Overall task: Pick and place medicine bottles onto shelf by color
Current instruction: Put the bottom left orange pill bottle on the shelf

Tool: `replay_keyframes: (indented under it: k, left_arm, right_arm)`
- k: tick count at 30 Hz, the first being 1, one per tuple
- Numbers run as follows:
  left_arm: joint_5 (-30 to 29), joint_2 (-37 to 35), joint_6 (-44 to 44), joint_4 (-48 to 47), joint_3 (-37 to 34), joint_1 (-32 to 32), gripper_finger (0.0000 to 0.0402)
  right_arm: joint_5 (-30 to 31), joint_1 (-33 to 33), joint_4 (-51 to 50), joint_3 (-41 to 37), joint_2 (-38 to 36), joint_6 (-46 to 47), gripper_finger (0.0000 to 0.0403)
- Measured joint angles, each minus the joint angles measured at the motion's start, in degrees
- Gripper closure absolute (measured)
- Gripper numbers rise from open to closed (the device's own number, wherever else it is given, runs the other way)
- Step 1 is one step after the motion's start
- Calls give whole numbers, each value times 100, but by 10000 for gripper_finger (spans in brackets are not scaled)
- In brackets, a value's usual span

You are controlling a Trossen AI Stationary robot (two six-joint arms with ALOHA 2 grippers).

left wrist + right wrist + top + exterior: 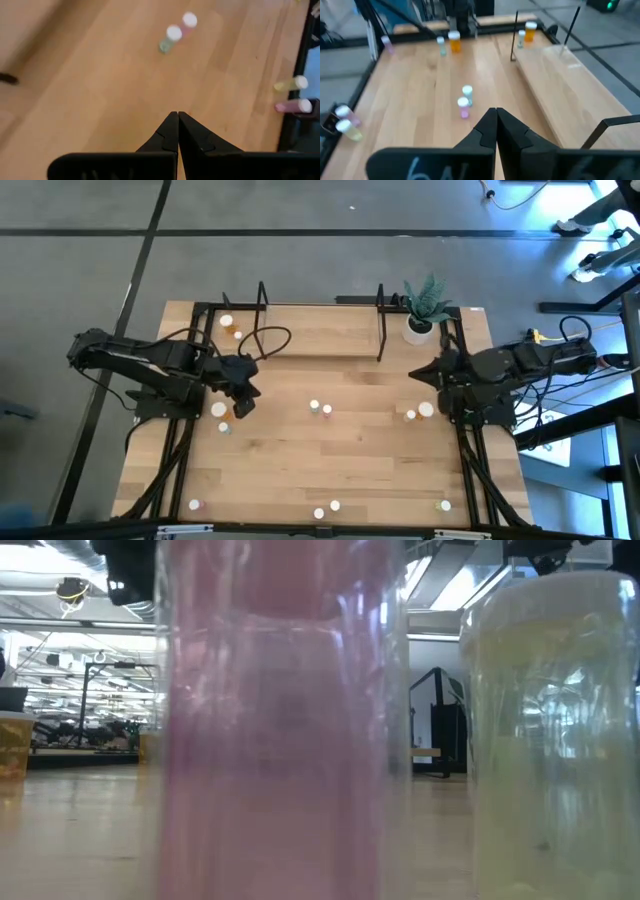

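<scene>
Pink bottle [275,740] beside whitish bottle [550,740]

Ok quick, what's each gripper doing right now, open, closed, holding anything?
Left gripper: closed, holding nothing, above bare table.
Right gripper: closed, holding nothing, also over the table.

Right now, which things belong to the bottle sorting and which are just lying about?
Belongs to the job:
medicine bottles
shelf
left gripper, shut
right gripper, shut

Just lying about:
potted plant
cables
</scene>
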Motion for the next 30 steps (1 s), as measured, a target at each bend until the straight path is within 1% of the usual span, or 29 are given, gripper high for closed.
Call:
replay_keyframes:
  k: [6, 9, 13, 17, 19, 30]
  left_arm:
    - [309, -11, -156, -548, 0, -2, 401]
    - [340, -11, -380, -669, 0, -2, 401]
    - [334, -11, -331, -686, 0, -2, 401]
    - [319, -11, -283, -682, 0, -2, 401]
    - [318, -11, -279, -682, 0, -2, 401]
    - [313, -11, -232, -680, 0, -2, 401]
  right_arm:
    - [-40, 0, -68, 203, 628, -41, 393]
    - [-192, 0, -69, 202, 797, 44, 393]
    - [-281, 0, -65, 202, 922, 131, 393]
    - [-1108, 0, -64, 202, 934, -22, 393]
    - [-1341, 4, -60, 202, 928, 74, 393]
    - [-1360, 0, -56, 202, 923, 123, 393]
